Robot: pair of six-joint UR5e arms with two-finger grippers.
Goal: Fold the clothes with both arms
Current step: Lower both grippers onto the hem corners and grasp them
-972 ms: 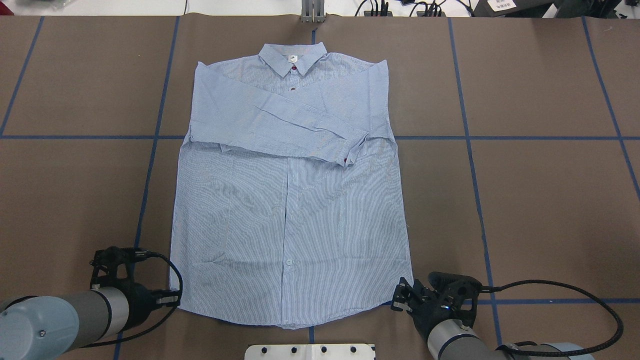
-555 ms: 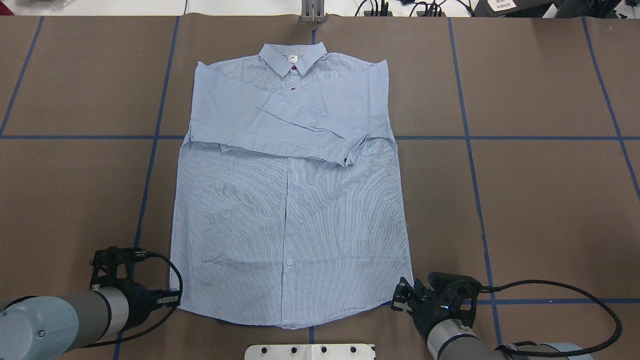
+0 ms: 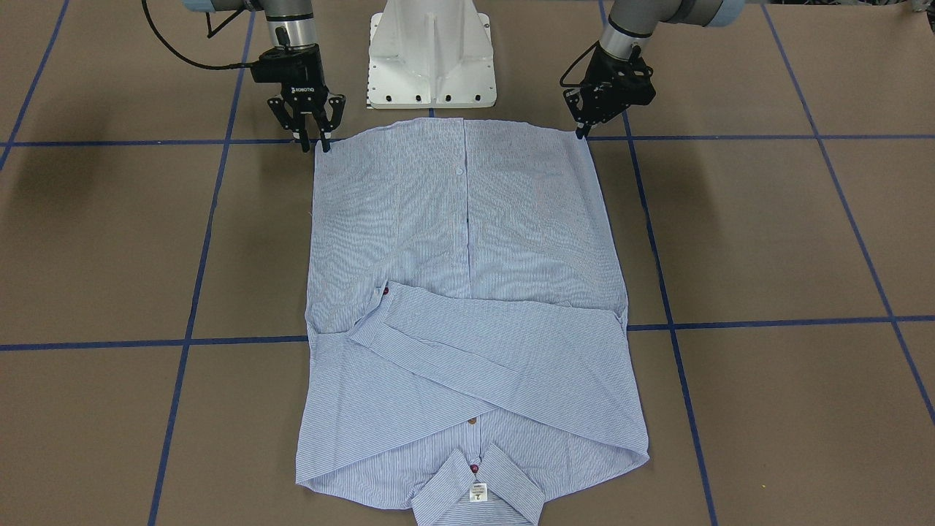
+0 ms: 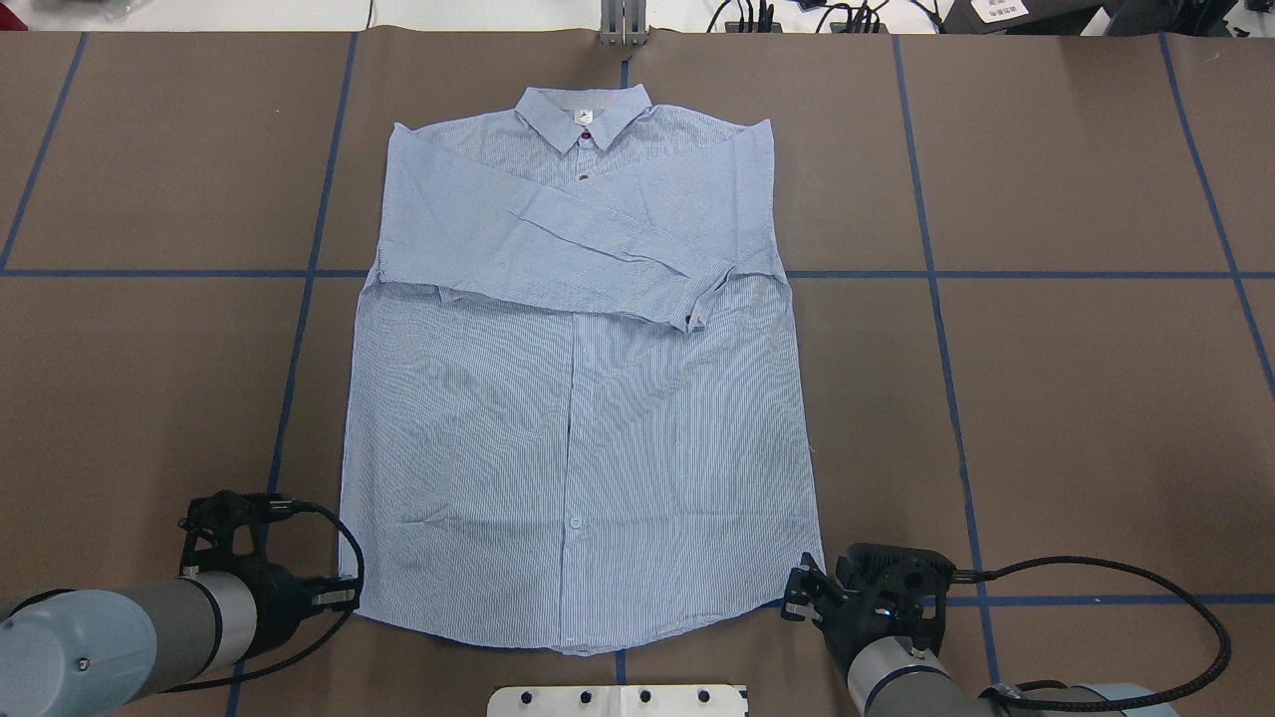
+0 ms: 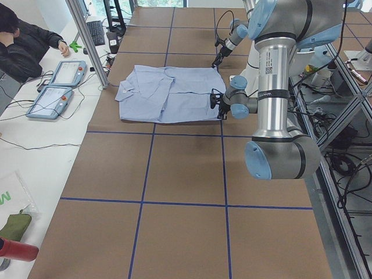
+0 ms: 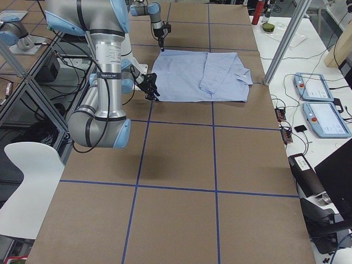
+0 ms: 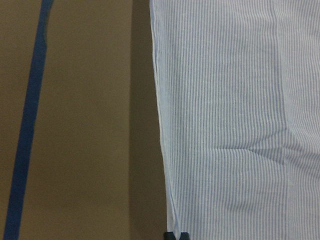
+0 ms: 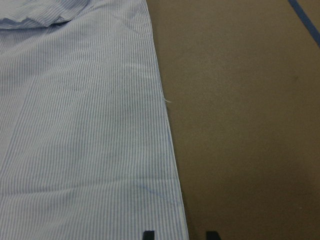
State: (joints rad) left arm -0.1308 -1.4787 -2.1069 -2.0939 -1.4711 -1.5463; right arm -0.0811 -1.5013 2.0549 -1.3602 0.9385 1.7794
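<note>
1. Mid-table, flat and front up: shirt, collar toward the far edge, hem toward the near edge.
2. Across its chest: both sleeves, folded in and overlapping.
3. At the hem's left corner: left gripper, jaws narrowed to a pinch on the corner cloth.
4. At the hem's right corner: right gripper, jaws partly open, straddling the shirt's side edge; touching the cloth or not, cannot tell.
5. Just past the hem, at the near edge: white base.
</note>
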